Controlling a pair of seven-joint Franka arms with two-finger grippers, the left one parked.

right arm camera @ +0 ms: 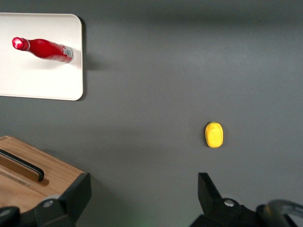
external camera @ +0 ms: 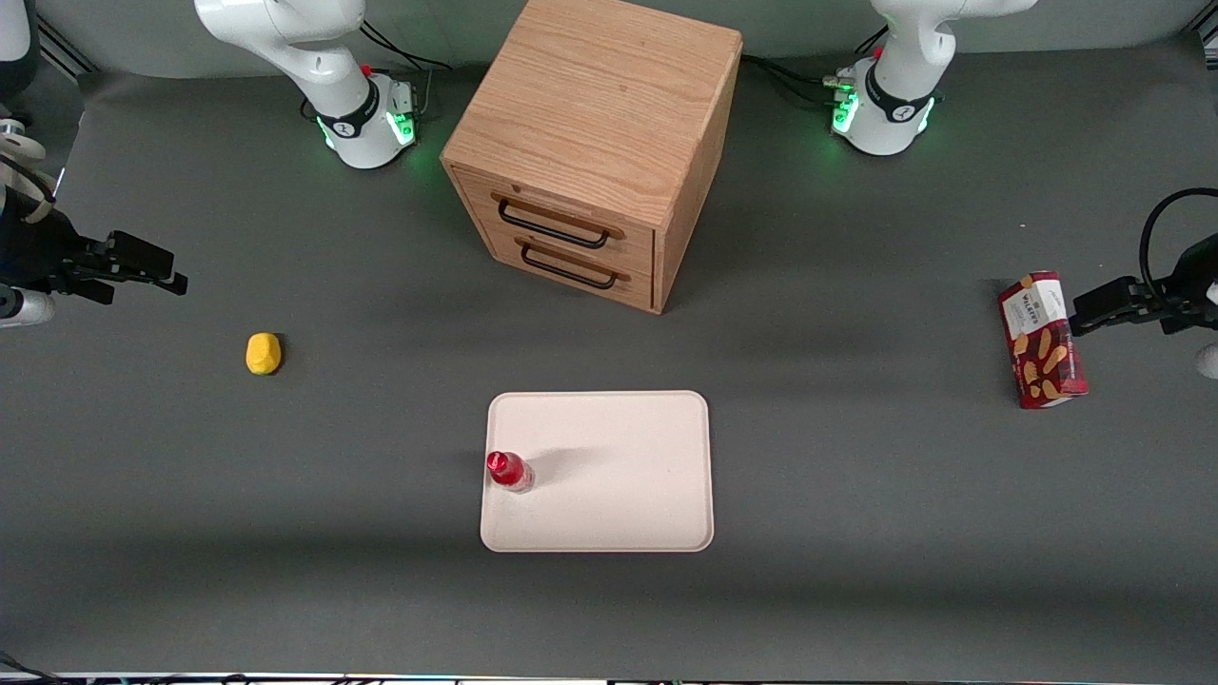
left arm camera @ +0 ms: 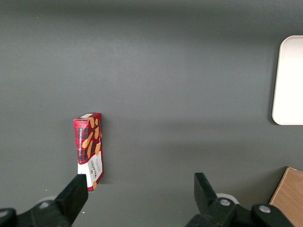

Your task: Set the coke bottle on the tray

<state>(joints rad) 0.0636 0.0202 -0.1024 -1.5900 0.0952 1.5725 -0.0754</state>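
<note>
The small red coke bottle [external camera: 509, 471] stands upright on the cream tray [external camera: 618, 476], close to the tray's edge toward the working arm's end. It also shows in the right wrist view [right arm camera: 45, 49] on the tray [right arm camera: 38, 80]. My right gripper [external camera: 143, 271] is open and empty, raised above the table at the working arm's end, well away from the tray. In its own wrist view the gripper [right arm camera: 142, 194] has its fingers wide apart with bare table between them.
A wooden drawer cabinet [external camera: 595, 143] stands farther from the front camera than the tray. A yellow lump [external camera: 264, 353] lies on the table near my gripper. A red snack box [external camera: 1042, 340] lies toward the parked arm's end.
</note>
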